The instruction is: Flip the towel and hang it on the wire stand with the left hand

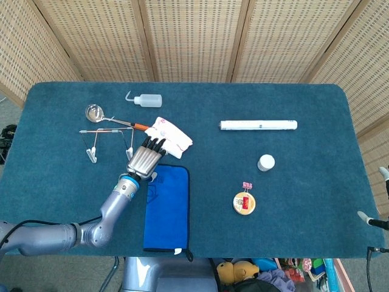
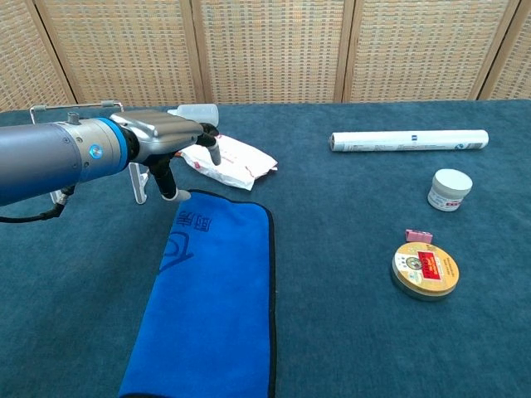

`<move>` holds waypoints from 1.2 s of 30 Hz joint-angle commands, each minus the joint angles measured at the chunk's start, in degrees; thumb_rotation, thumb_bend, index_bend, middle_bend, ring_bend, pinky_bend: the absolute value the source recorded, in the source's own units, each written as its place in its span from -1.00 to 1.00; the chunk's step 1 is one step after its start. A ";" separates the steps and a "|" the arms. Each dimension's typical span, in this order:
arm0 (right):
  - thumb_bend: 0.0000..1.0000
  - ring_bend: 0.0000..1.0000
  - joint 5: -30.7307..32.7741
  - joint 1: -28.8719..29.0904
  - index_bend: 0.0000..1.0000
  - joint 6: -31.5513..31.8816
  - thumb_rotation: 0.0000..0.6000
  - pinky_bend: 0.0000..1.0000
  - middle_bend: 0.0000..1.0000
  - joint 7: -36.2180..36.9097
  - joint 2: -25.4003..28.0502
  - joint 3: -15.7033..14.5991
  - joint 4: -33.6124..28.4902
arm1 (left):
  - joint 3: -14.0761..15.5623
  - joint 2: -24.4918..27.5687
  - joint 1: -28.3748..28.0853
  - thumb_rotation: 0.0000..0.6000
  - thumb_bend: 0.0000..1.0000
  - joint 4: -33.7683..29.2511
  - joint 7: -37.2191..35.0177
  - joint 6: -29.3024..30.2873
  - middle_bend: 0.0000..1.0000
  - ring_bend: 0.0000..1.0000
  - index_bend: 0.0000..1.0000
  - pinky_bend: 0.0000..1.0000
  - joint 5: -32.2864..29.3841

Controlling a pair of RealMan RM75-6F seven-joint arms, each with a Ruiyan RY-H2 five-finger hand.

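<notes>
A blue towel [image 1: 166, 207] [image 2: 211, 296] lies flat near the table's front edge, left of centre. My left hand [image 1: 146, 159] [image 2: 170, 145] hovers over the towel's far left corner, fingers apart and pointing toward the back, holding nothing. The wire stand [image 1: 109, 141] [image 2: 79, 124] stands just left of the hand; in the chest view my arm hides most of it. Only a small tip of my right hand [image 1: 369, 219] shows at the right edge of the head view.
A white wrapped packet [image 1: 170, 136] [image 2: 228, 162] lies just beyond the left hand's fingers. A metal ladle [image 1: 97, 114] and a squeeze bottle [image 1: 146, 99] sit behind the stand. To the right are a white tube [image 1: 258, 125], a small white jar [image 1: 265, 162] and a round tin [image 1: 244, 202].
</notes>
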 commanded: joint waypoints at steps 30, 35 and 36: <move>-1.00 -1.00 0.64 0.42 -1.00 -0.99 1.00 -1.00 -1.00 -0.11 -0.15 0.03 0.36 | -0.41 -8.28 -2.17 1.00 -0.32 11.04 1.28 1.08 -1.00 -1.00 -0.29 -1.00 -6.75; -1.00 -1.00 0.83 0.51 -1.00 -1.18 1.00 -1.00 -1.00 -0.27 -0.21 0.06 0.44 | -0.27 -9.51 -2.31 1.00 -0.32 13.38 0.67 -0.47 -1.00 -1.00 -0.28 -1.00 -7.28; -1.00 -1.00 0.86 0.54 -1.00 -1.21 1.00 -1.00 -1.00 -0.31 -0.21 0.08 0.44 | -0.29 -9.69 -2.32 1.00 -0.32 13.74 0.36 -0.87 -1.00 -1.00 -0.28 -1.00 -7.21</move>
